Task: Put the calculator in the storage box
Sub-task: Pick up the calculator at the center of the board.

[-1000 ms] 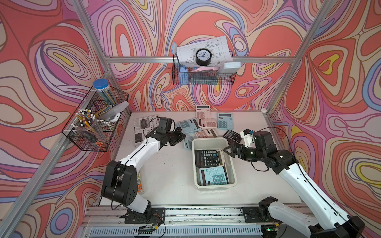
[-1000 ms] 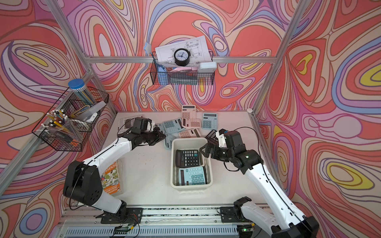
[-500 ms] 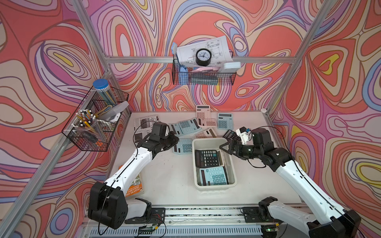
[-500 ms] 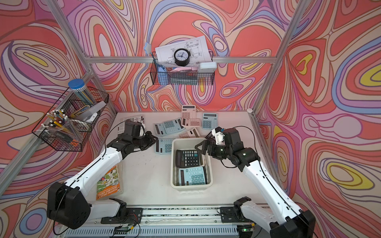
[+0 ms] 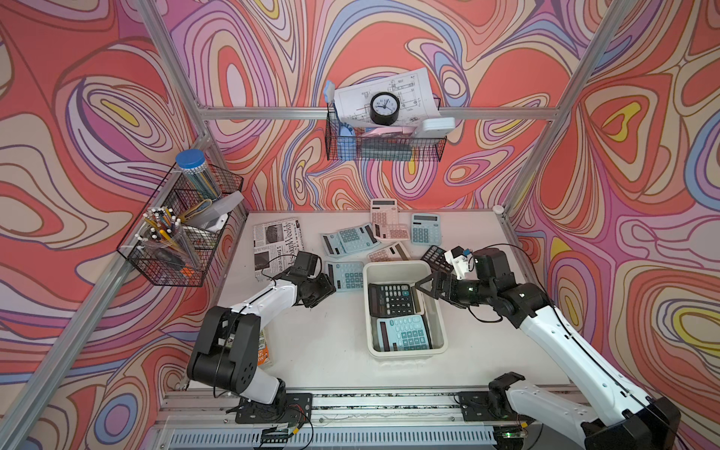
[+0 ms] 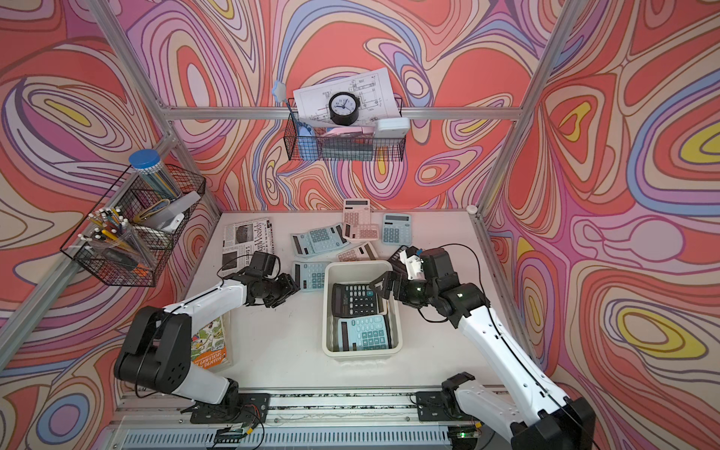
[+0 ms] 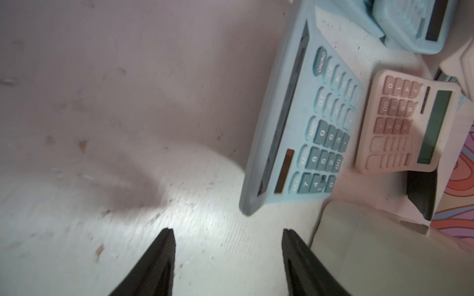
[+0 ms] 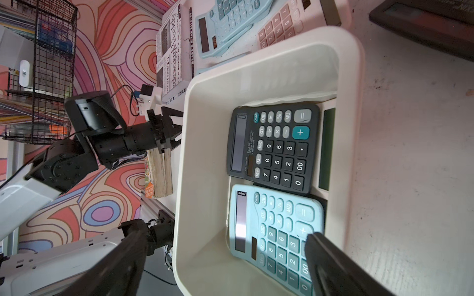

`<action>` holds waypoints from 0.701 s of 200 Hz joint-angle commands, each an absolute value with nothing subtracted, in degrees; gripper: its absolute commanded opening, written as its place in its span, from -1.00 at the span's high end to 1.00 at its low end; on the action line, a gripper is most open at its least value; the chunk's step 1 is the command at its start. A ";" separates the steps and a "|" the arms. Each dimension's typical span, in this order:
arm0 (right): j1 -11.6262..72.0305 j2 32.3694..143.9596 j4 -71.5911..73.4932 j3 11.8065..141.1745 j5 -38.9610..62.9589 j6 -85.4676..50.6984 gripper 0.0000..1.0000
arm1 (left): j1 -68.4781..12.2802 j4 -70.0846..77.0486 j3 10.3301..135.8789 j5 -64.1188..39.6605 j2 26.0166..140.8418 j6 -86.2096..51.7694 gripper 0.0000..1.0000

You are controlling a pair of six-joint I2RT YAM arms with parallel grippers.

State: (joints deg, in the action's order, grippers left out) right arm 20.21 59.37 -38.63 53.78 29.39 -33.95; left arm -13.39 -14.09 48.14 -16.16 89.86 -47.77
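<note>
Only its wrist view shows the left tool (image 7: 227, 232) parted, empty; the right tool (image 8: 224, 234) gapes over the storage box (image 8: 355, 128).

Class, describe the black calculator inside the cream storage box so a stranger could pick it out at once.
Start at the cream storage box in the middle of the white table. Inside it, the black calculator lies face up at the end farther from the robot's bases, beside a light blue calculator. Its black body and teal plus key set it apart from that pale neighbour.
</note>
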 commanded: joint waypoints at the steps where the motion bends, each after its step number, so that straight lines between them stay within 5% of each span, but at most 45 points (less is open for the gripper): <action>1: 19.93 58.06 -39.83 52.98 28.57 -32.21 -0.96 | -12.66 -5.13 48.73 -20.23 93.70 -46.26 -0.07; 35: 19.90 55.94 -40.41 52.31 27.75 -30.84 -0.96 | -12.04 -2.65 50.18 -20.91 98.00 -45.79 0.20; 84: 19.94 55.20 -40.93 51.69 27.33 -29.54 -0.96 | -11.69 -2.92 50.63 -20.83 98.91 -45.02 1.00; 140: 19.92 55.41 -39.48 52.16 29.46 -28.77 -0.96 | -11.69 -15.49 52.44 -14.13 87.10 -39.29 1.00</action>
